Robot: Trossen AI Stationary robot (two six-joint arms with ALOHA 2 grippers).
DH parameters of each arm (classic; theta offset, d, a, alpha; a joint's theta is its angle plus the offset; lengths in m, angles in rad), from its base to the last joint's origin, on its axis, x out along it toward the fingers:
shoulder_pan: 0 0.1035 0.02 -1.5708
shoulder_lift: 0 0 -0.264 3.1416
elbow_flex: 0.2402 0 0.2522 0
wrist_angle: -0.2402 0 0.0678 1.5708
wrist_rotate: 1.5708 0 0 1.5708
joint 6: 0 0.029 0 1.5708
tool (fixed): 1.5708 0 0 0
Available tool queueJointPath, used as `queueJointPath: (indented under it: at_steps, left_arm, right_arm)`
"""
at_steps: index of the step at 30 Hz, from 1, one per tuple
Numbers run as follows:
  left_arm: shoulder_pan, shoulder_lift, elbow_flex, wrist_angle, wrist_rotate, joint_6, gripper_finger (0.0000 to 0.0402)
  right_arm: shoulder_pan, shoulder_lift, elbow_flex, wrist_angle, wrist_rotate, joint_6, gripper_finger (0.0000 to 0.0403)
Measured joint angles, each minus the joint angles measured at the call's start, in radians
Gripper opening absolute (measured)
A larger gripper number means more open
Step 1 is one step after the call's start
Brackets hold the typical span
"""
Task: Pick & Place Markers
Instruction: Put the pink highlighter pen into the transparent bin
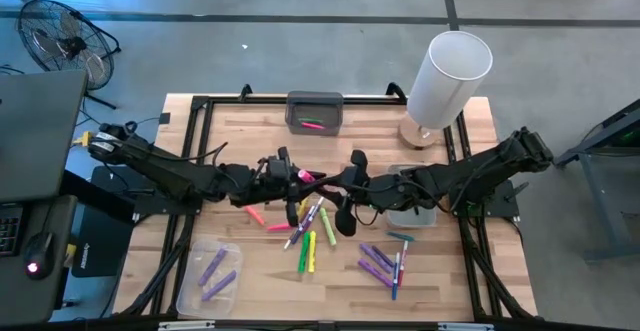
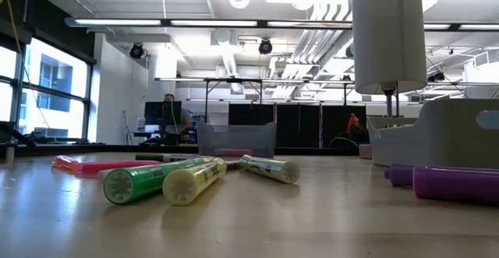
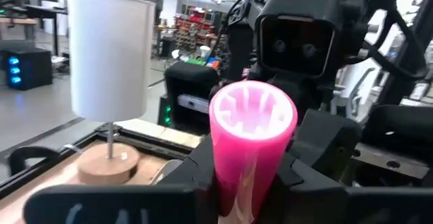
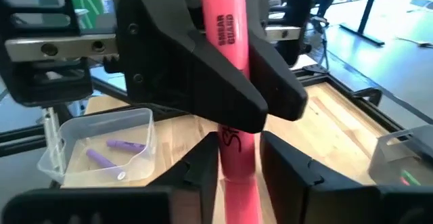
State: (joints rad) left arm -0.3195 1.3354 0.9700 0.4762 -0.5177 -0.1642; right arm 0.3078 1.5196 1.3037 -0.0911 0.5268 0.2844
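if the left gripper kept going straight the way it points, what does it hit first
Most likely the right gripper: the left gripper faces it head-on above the table's middle, both on one pink marker. The right wrist fills the left wrist view just past the marker.

left pincer [image 1: 300,176] clamped, right pincer [image 1: 322,183] parted

A white lamp [image 1: 447,74] is standing at the table's [image 1: 250,121] far right corner, a grey tray [image 1: 314,107] is sitting mid-back, and a clear tray [image 1: 190,289] is lying near the front left. A fan [image 1: 62,39] is standing on the floor.
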Motion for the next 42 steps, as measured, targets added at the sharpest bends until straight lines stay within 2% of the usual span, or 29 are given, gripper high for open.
queueJointPath:
  at_steps: [4,8,13,16,20,24,28,32,38,42]
  left_arm:
    - [-0.002,-0.043,-0.001,-0.095,-0.038,-0.031,0.0063]
    - [-0.002,-0.128,-0.002,-0.291,-0.041,-0.173,0.0056]
    - [-0.006,-0.257,-0.002,-0.653,0.055,-0.504,0.0053]
    - [-0.043,-0.311,-0.001,-0.881,0.066,-0.709,0.0053]
    - [-0.123,-0.340,-0.002,-1.135,0.099,-1.013,0.0053]
    - [-0.227,-0.330,-0.002,-1.324,0.190,-1.309,0.0053]
    - [-0.319,-0.270,-0.002,-1.422,0.285,-1.538,0.0062]
    - [-0.409,-0.198,-0.002,-1.445,0.378,-1.691,0.0069]
    - [-0.530,-0.082,-0.002,-1.400,0.435,-1.850,0.0055]
    - [-0.570,-0.021,-0.002,-1.392,0.495,-1.911,0.0069]
  right_arm:
    - [-0.007,-0.007,0.000,0.000,0.032,-0.001,0.0144]
    - [-0.008,-0.023,0.000,-0.030,0.032,-0.001,0.0175]
    - [-0.007,-0.028,0.001,-0.127,0.023,0.033,0.0193]
    - [-0.007,-0.028,0.001,-0.179,0.025,0.069,0.0194]
    - [-0.007,-0.028,0.001,-0.234,0.024,0.103,0.0189]
    - [-0.007,-0.029,0.001,-0.243,0.024,0.105,0.0188]
    - [-0.007,-0.029,0.001,-0.242,0.025,0.104,0.0190]
    - [-0.007,-0.029,0.001,-0.242,0.025,0.102,0.0188]
    - [-0.007,-0.029,0.001,-0.242,0.026,0.101,0.0184]
    - [-0.008,-0.029,0.001,-0.242,0.027,0.101,0.0184]
